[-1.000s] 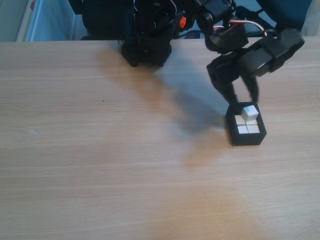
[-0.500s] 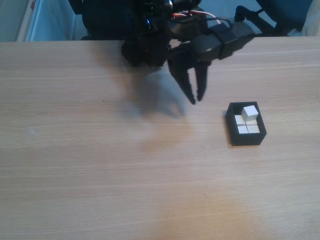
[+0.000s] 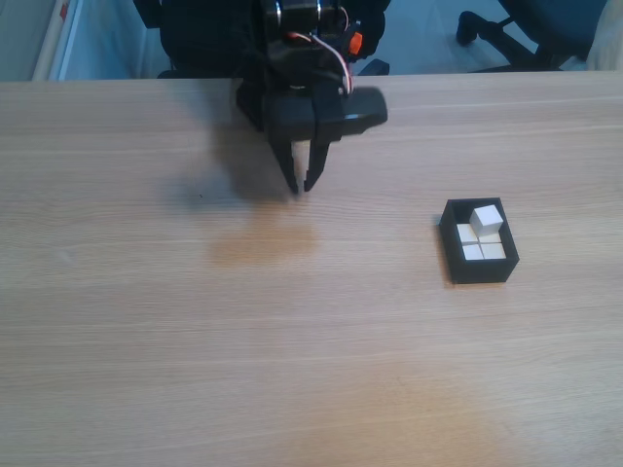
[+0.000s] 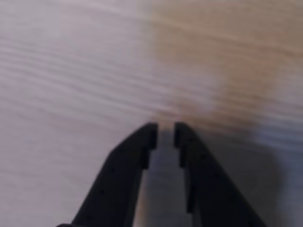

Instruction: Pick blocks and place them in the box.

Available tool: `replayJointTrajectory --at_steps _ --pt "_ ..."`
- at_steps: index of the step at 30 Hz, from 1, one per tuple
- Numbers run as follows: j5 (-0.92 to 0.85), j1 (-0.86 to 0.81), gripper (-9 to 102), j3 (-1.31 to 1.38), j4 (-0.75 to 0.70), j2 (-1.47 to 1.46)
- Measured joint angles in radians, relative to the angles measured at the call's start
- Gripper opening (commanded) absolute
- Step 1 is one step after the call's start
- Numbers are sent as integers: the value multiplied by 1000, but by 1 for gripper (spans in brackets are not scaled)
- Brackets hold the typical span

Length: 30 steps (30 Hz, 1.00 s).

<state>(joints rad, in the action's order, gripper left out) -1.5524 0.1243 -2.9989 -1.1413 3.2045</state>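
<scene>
The black box sits on the right side of the table in the fixed view. Several white blocks lie inside it, and one more block rests tilted on top of them at the back. My gripper hangs over bare table well to the left of the box, close to the arm's base, fingers pointing down. In the wrist view the gripper shows a narrow gap between its black fingers, with nothing in it and blurred wood beyond.
The arm's black base stands at the table's far edge. A dark chair base shows on the floor behind the table at the right. Bare wooden tabletop stretches across the front and left.
The gripper let go of a block on top of the others in the box, swung left and down toward the arm's base, and its fingers narrowed.
</scene>
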Motion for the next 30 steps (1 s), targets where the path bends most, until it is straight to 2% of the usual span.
replayJointTrajectory --at_steps 8,12,17,30 --pt "61 -80 0 -147 71 109" --pt "72 -115 0 -150 -14 144" --pt "94 -107 0 -150 -193 179" --pt "95 -123 0 -150 -202 179"
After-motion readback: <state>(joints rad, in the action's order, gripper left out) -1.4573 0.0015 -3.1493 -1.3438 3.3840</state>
